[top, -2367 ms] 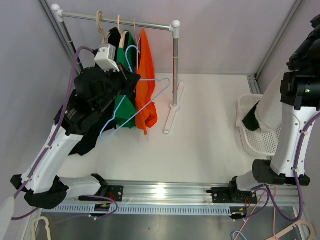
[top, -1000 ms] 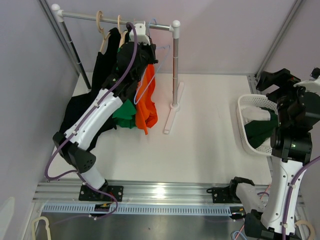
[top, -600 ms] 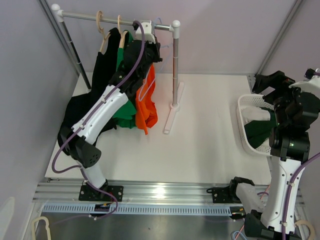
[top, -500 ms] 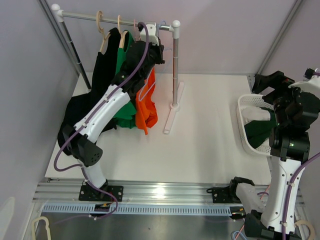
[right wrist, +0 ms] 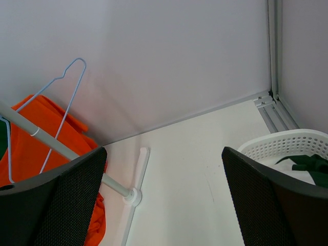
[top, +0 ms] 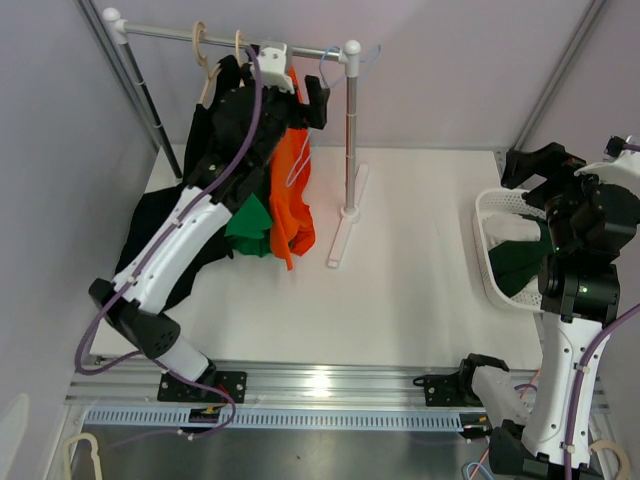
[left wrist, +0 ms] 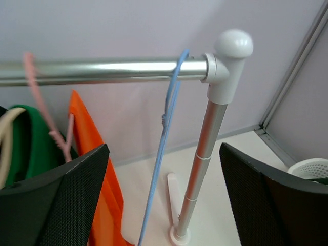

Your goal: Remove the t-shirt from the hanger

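The bench (top: 420,250) carries both arms along its near edge, at the bottom of the overhead frame. At the right edge, the right arm stands upright with the right pincer (right wrist: 163,154) raised above a white basket (top: 484,275). Its fingers are spread wide with nothing between them. The basket holds a dark green garment (top: 520,265) and a white garment (top: 510,232). The left arm runs from the lower left diagonally toward the upper left of the frame, where a clothes rack stands on the far part of the bench. A black garment (top: 150,235) hangs from the rack, with its lower part spread on the bench beside the left arm. A green t-shirt (top: 250,220) hangs next to it. The orange t-shirt (top: 290,200) hangs just to the right of the green one, on a pink hanger (left wrist: 46,107). The left pincer (left wrist: 164,154) is level with the rail (left wrist: 102,69), close to its right end, where the rail meets the upright post (top: 350,130). Its fingers are wide apart and grip nothing. In the left wrist view, a blue hanger (left wrist: 166,118) hangs by its hook on the rail, seen in the gap between the two fingers and clear of both, with the orange t-shirt at lower left.
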Controlling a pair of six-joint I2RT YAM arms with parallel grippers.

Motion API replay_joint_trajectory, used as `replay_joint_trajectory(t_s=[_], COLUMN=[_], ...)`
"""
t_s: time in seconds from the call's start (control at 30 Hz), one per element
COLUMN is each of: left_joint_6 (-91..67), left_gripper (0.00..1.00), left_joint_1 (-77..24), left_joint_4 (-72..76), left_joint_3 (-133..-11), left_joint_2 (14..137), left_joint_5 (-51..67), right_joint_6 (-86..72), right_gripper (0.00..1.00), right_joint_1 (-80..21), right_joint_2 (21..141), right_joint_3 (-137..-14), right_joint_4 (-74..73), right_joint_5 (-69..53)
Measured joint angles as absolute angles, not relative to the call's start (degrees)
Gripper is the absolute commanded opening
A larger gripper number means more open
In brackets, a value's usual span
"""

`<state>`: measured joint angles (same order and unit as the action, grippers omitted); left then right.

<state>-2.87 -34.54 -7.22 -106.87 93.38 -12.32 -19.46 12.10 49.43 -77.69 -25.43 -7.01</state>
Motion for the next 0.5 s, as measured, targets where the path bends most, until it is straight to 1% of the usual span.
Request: replay_joint_trajectory(t_s=[0.07, 0.17, 0.2, 0.27, 0.5], left_joint_6=[-2.4, -1.8, -1.5, -1.5, -3.2], left_gripper=[0.93, 0.92, 0.87, 0.82, 0.81], left_joint_1=[-34.3, -33.6, -33.2, -32.1, -27.6], left_joint_4=[-6.8, -6.3, -6.0, -5.6, -7.7], left_joint_3=[-105.1, -106.1, -106.8, -107.7, -108.2], left_joint_2=[89.4, 86.7, 86.4, 86.4, 90.3], left_joint_5=[-12.8, -13.9, -14.3, -14.2, -11.8], right_joint_6=[-19.5, -19.5, -19.5, -19.5, -19.4], right_gripper=[0.99, 1.0, 0.99, 0.99, 1.0], right_joint_1=[12.1, 12.1, 12.1, 12.1, 12.1], right_joint_2=[49.4, 49.4, 49.4, 49.4, 48.3], right_joint_3=[-77.7, -77.7, -77.7, -77.7, -77.7], right_joint_4=[-25.5, -25.5, -25.5, -25.7, -26.3], right_joint_5=[-7.0, -7.1, -7.1, -7.2, -7.5])
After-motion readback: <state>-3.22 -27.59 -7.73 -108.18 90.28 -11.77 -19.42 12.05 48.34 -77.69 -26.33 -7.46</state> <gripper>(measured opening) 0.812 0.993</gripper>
